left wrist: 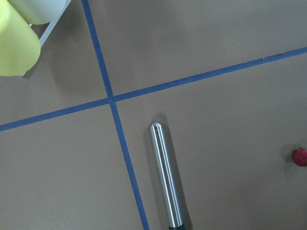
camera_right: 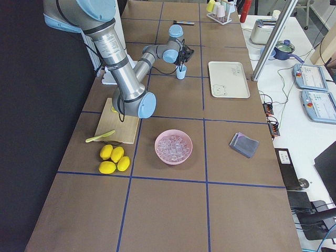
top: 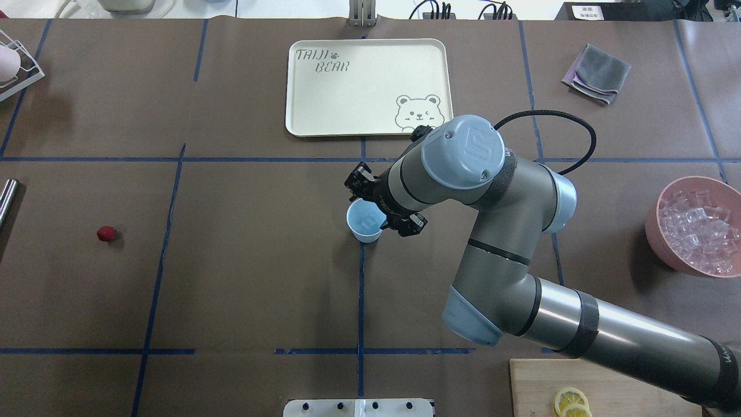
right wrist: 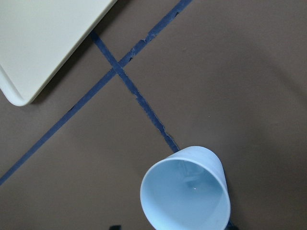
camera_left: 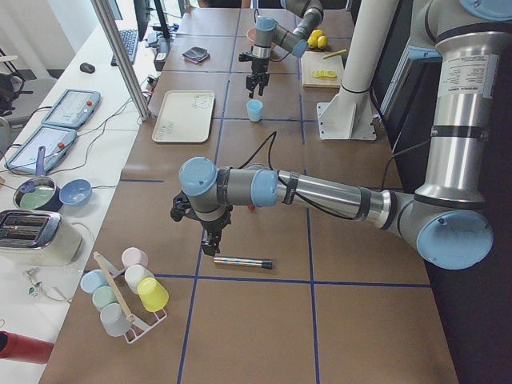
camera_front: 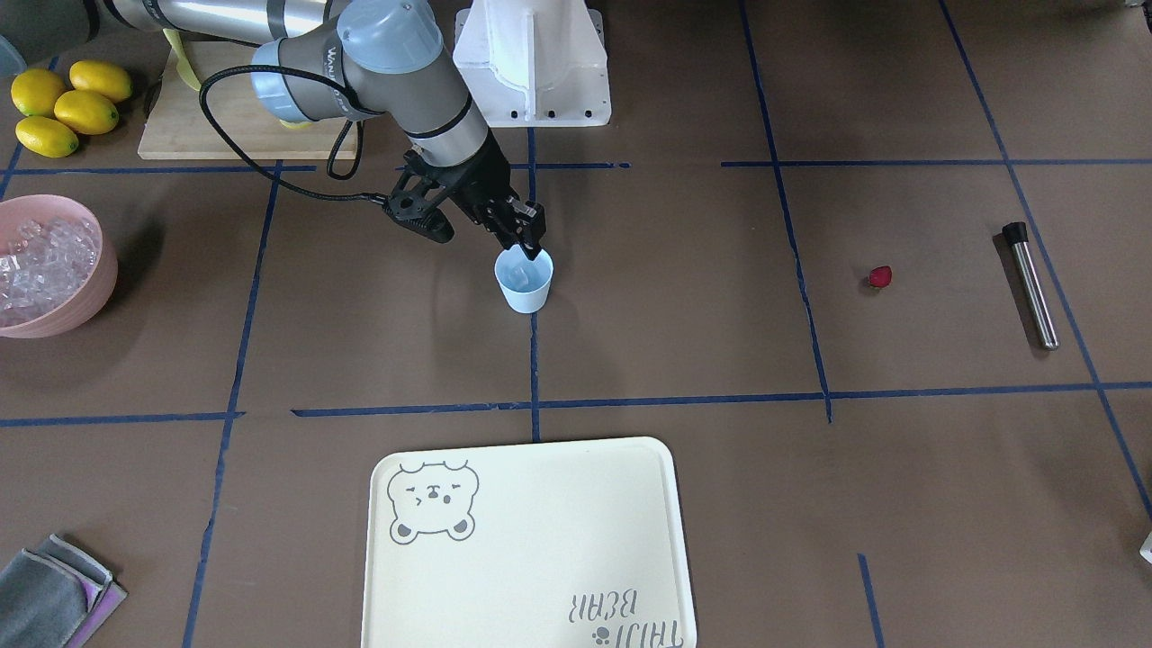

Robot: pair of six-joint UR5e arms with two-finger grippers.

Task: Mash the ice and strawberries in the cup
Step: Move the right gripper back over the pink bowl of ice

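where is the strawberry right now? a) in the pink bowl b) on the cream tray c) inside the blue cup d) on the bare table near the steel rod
D: the strawberry lies on the table, a short way from the steel rod and well apart from the cup.

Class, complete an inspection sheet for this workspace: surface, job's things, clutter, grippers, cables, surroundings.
Surface: brown table, blue tape grid.
Job's things: cup upright, holding ice; more ice in pink bowl; strawberry lying apart; steel muddler lying flat.
Clutter: tray, cloth, lemons, cutting board, cup rack.
Grippers: right gripper over cup, looks open; left gripper near muddler, state unclear.
Cables: black loop off right wrist.
Surroundings: bench with toaster.
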